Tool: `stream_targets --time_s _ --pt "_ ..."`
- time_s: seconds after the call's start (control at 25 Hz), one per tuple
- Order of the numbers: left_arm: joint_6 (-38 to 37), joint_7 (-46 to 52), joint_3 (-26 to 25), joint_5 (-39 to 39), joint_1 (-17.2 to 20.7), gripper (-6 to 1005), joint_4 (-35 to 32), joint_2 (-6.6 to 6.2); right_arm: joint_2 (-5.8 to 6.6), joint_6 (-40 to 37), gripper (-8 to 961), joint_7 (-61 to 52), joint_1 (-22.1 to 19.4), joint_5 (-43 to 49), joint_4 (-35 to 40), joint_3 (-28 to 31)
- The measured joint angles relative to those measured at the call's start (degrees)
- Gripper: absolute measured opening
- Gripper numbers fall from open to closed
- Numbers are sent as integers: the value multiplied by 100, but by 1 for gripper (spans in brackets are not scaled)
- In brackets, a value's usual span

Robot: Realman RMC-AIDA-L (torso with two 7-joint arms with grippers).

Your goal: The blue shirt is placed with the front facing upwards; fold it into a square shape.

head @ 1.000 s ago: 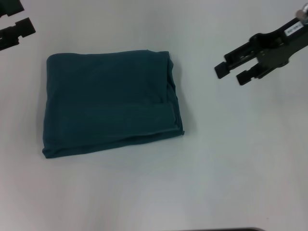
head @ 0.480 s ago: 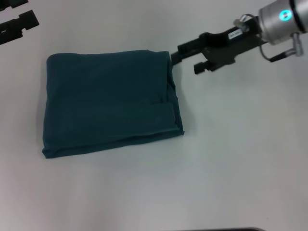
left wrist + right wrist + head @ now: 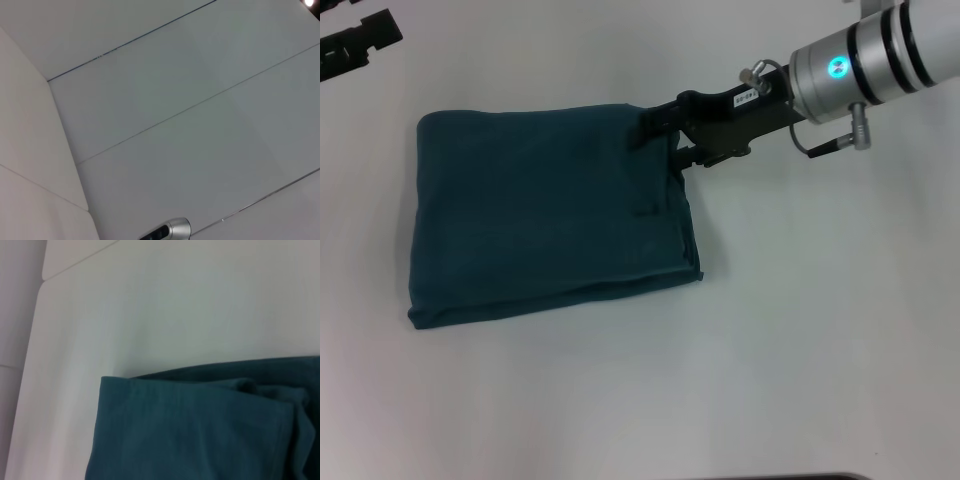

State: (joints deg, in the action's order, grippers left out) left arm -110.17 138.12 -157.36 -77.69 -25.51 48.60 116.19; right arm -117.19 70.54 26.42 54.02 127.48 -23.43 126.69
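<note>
The blue shirt (image 3: pixel 545 220) lies folded into a rough rectangle on the white table (image 3: pixel 800 330), plain teal side up. In the right wrist view the blue shirt (image 3: pixel 200 430) fills the lower part, showing layered folded edges. My right gripper (image 3: pixel 660 148) is at the shirt's far right corner. It is open, with one finger over the cloth and the other just off the edge. My left gripper (image 3: pixel 355 45) sits at the far left corner of the table, away from the shirt, its fingers apart.
The table edge (image 3: pixel 75 262) appears in the right wrist view beyond the shirt. The left wrist view shows only pale wall panels (image 3: pixel 175 115) and a metal fitting (image 3: pixel 167 231).
My right gripper has swung in from the right, reaching the shirt's far right corner. The left gripper has drifted slightly sideways and is still in view. The shirt has not shifted.
</note>
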Motion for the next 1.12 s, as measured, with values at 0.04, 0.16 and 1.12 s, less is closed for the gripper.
stream_targets --time_s 0.04,0.16,1.12 --pt "9 -8 1 0 0 785 0 0 -13 -4 853 -5 2 0 5 -5" --pt "25 -40 3 0 0 785 -2 0 -50 -90 849 -13 5 -6 11 -15" --pt "126 -75 29 37 -73 784 -79 27 -203 -943 740 88 22 -282 178 -342"
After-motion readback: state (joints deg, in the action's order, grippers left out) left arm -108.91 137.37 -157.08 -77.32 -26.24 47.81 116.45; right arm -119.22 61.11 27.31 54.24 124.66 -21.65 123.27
